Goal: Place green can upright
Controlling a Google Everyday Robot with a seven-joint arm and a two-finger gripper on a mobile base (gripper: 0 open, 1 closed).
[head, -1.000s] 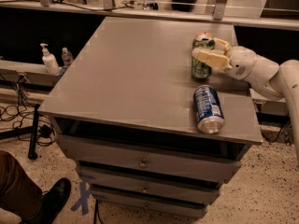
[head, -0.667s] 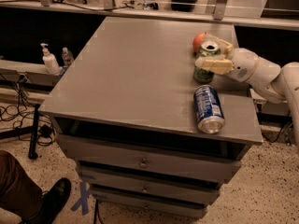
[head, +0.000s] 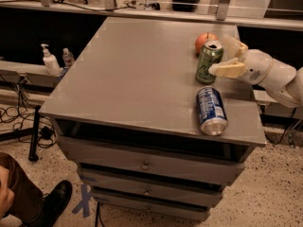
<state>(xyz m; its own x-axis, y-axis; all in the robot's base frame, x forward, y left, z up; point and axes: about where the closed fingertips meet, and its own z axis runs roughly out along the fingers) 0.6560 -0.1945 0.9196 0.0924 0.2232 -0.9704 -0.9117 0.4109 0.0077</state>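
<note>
Camera view: the end effector (head: 221,56) reaches in from the right, over the far right part of the grey tabletop (head: 128,74). Its two pale fingers (head: 228,70) are spread apart, and the nearer one's tip meets the right side of the green can (head: 208,63). The green can stands upright on the tabletop. Just behind it sits a round orange-red fruit (head: 203,39). Nearer, a blue-and-white can (head: 211,110) lies on its side by the front edge. Drawers (head: 147,164) sit below the tabletop.
</note>
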